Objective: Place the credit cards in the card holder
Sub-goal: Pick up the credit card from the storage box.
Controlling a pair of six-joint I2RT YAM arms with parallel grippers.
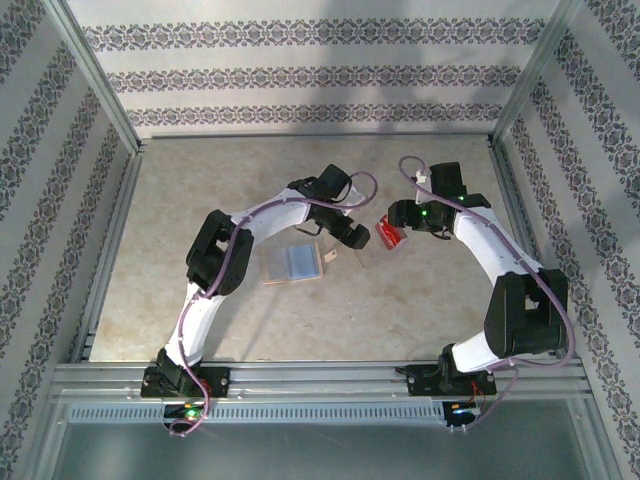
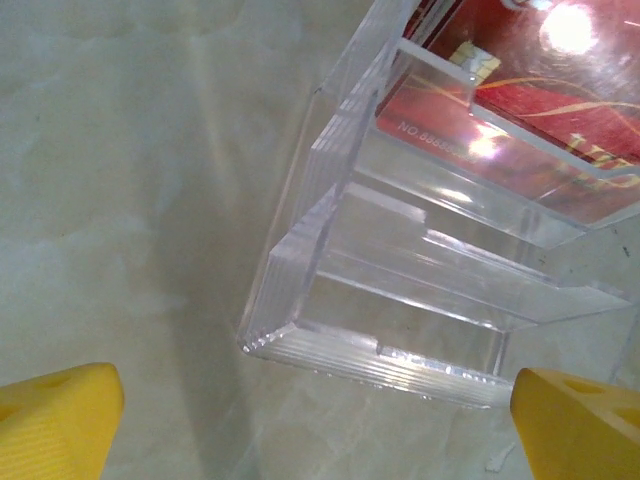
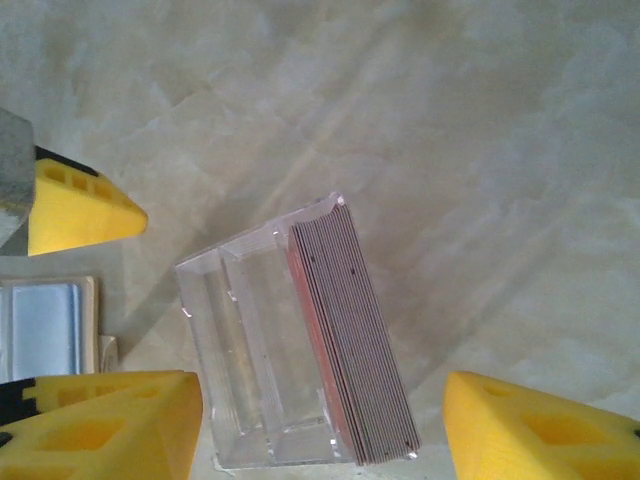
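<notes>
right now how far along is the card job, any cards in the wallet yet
Barely begun. Done: the card holder lies open on the table, with no red showing in its pockets. In hand: the clear case, in the right gripper; the left gripper is open beside it. Left: the credit cards, stacked in that case, all have to go into the holder.

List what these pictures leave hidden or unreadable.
- Left wrist view: print on the red credit cards in the clear plastic case; glare and the frame's top-right edge hide it.
- Right wrist view: their count; stacked edges too fine.
- Right wrist view: tan folding wallet; cut off by the left edge.
- Top view: wallet pockets' contents; too small.
</notes>
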